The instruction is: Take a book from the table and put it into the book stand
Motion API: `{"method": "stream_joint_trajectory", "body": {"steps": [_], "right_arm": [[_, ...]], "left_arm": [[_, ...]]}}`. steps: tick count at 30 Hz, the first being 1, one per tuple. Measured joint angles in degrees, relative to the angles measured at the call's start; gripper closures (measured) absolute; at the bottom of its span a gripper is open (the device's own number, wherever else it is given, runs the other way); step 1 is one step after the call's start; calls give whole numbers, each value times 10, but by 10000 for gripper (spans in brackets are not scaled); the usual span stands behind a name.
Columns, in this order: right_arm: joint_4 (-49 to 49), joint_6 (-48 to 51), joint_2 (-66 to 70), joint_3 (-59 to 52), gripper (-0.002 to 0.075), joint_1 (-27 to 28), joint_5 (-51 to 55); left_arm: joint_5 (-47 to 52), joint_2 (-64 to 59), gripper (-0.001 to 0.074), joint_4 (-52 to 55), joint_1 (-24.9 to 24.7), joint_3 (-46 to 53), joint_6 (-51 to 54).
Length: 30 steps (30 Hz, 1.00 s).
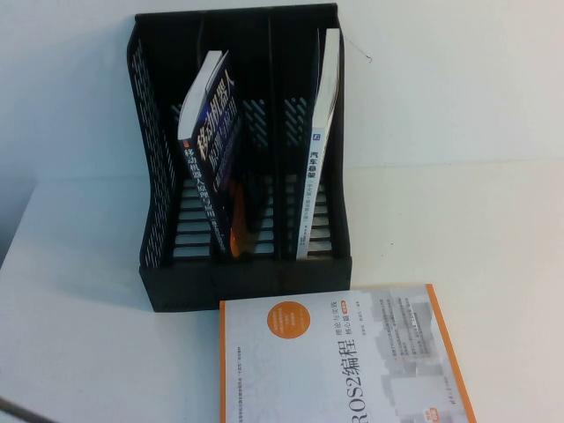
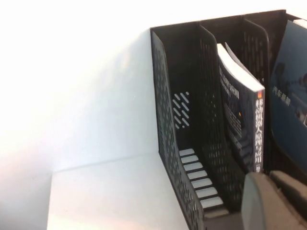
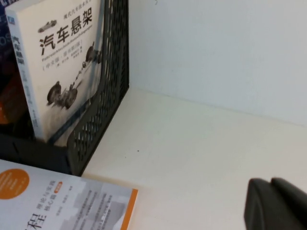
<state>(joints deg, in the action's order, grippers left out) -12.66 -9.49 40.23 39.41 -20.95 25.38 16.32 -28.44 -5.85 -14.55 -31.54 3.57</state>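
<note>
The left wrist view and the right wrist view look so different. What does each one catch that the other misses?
Only the left wrist view shows the book stand's empty end compartment and the dark book's spine and page edges, leaning in the middle compartment. The left hand shows at the frame's edge.

Only the right wrist view shows the white car book's front cover, the orange-bordered book lying flat on the table, and a bit of the right hand.

Both show the black stand, white tabletop and wall.
</note>
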Motion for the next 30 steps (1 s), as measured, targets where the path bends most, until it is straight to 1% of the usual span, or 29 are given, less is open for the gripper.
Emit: {"method": "stream_joint_trajectory", "body": {"steps": [4, 9, 14, 21, 25, 30], "right_arm": [[-10, -1, -18, -22, 728, 0, 0], [-8, -10, -21, -71, 728, 0, 16], [-6, -44, -23, -126, 728, 0, 23], [-5, -56, -23, -199, 728, 0, 42], [4, -59, -23, -210, 728, 0, 79], [10, -61, -23, -210, 728, 0, 87]], "left_arm": [[-53, 62, 738, -6, 0, 78, 0], [-72, 94, 738, -7, 0, 117, -1], [-62, 97, 738, -7, 0, 123, -6], [-13, 97, 738, -8, 0, 124, -7], [1, 97, 738, -25, 0, 124, -18], [6, 97, 738, -33, 0, 124, -20]]}}
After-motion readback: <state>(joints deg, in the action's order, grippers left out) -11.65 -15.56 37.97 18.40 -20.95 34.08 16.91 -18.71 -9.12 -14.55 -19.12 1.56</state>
